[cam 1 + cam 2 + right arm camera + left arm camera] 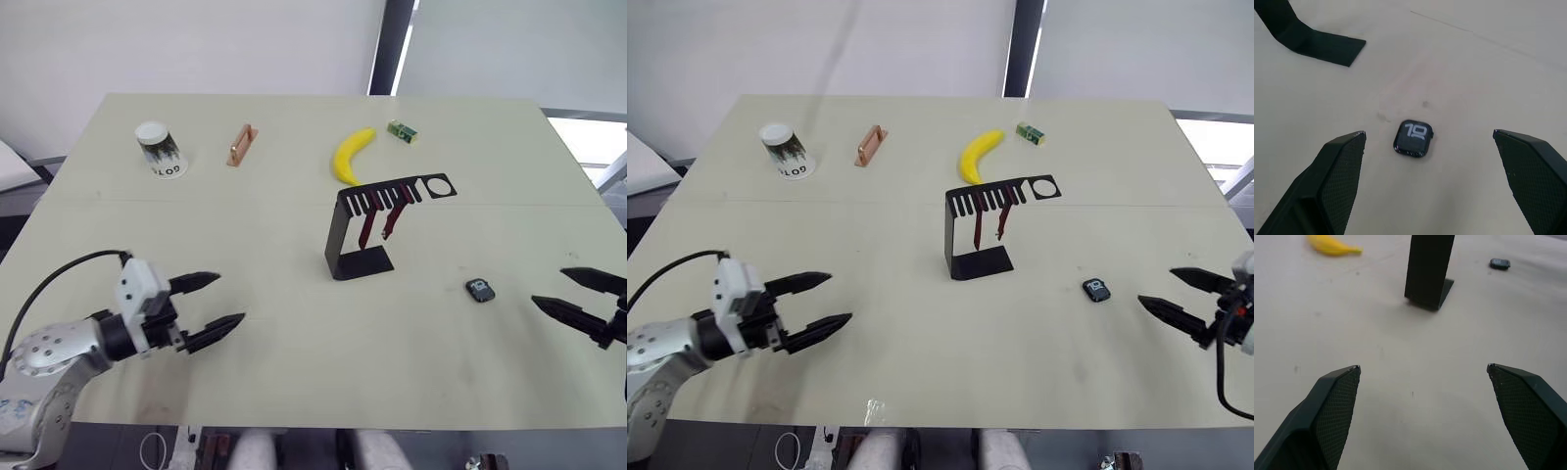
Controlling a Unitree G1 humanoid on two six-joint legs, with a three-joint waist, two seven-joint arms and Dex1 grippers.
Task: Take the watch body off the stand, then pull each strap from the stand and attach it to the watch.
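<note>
Both tools, left (214,304) and right (568,292), gape; watch body (479,290) lies beside stand (361,235).

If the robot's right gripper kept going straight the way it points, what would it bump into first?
Probably the watch body, lying on the table ahead of the open right gripper. The stand sits farther on.

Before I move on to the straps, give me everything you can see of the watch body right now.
The watch body is a small, dark, rounded-square case with a glossy face showing pale digits. It lies flat, face up, on the bare table, already off the stand and to that stand's right, toward the right gripper. That gripper is open and short of it; nothing else touches it. No strap is fitted: both straps hang from the stand's comb.
</note>
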